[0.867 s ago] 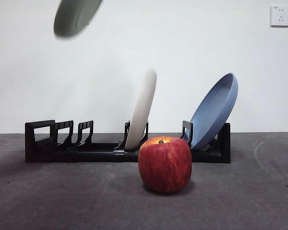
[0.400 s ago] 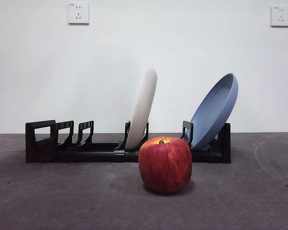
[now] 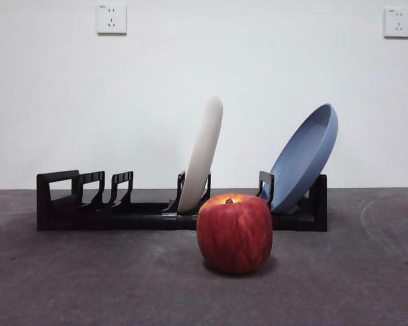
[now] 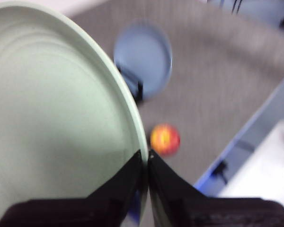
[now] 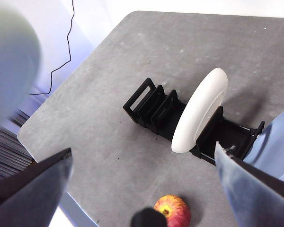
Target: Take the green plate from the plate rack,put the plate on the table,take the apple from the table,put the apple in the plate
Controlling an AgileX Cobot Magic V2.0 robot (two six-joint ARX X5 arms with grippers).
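While the left gripper point(image 4: 146, 163) pinches its rim between 2 nearly closed black jaws, the green plate point(image 4: 57, 118) hangs in the air, high above the table point(image 3: 68, 285) and out of the front view altogether. The left wrist view is blurred, so the arm is probably moving; the plate fills that picture from about 7 to 11 o'clock. An edge grip like this suits a plate drawn upright out of a slot, and it will need tilting flat before it is set down.

Below it, the apple point(image 3: 234, 232) stands on the table, stem up, just in front of the rack point(image 3: 88, 204), at about 4 o'clock from the rack's middle in the front view. It sits in open space, easy to reach from above once the plate is down.

The rack holds 2 other plates on edge in its dividers: a cream plate point(image 3: 202, 153) near the middle, leaning slightly toward 1 o'clock, and a blue plate point(image 3: 304, 157) at the 3 o'clock end, tipped further over. The slots at the 9 o'clock end are vacant.

The right gripper point(image 5: 142, 189) waits high over the table with jaws spread wide, holding nothing. 2 wall sockets point(image 3: 111, 18) show on the white wall behind.
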